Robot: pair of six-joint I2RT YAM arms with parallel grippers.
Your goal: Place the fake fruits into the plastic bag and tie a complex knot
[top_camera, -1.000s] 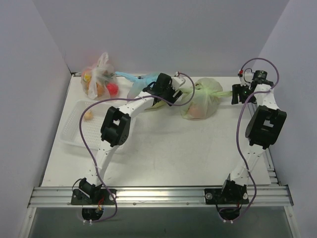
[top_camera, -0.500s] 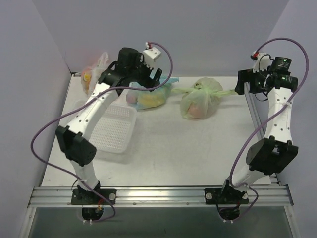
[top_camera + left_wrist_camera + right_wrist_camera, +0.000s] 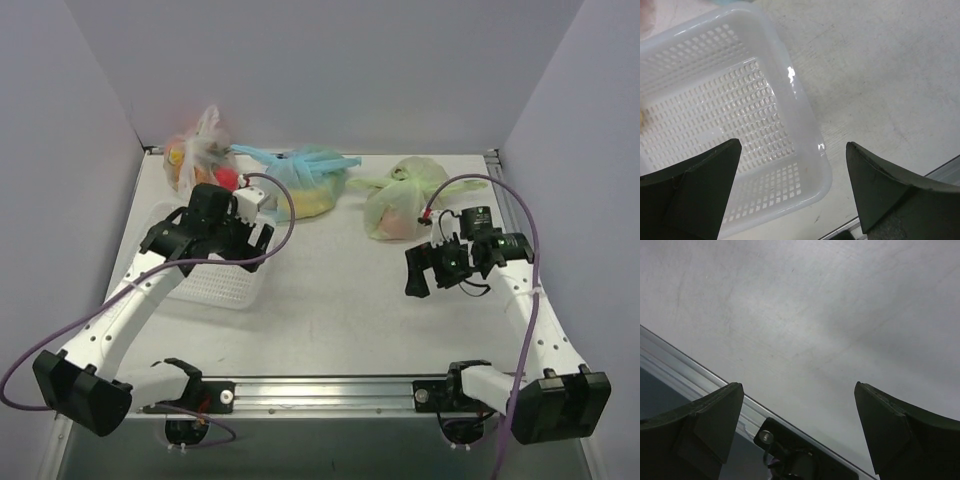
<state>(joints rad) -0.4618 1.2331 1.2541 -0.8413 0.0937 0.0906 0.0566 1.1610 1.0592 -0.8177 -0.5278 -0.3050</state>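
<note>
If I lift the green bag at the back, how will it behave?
The green bag looks thin and crinkled, so probably floppy, sagging under the fruit showing through it. Its rounded bulge suggests it may roll or slump if pushed.

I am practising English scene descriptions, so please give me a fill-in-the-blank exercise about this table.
The left end effector hovers above the white ____.
The right end effector stands wide ____, holding nothing.
The middle bag of the three at the back is light ____.
Missing words: basket; open; blue.
</note>
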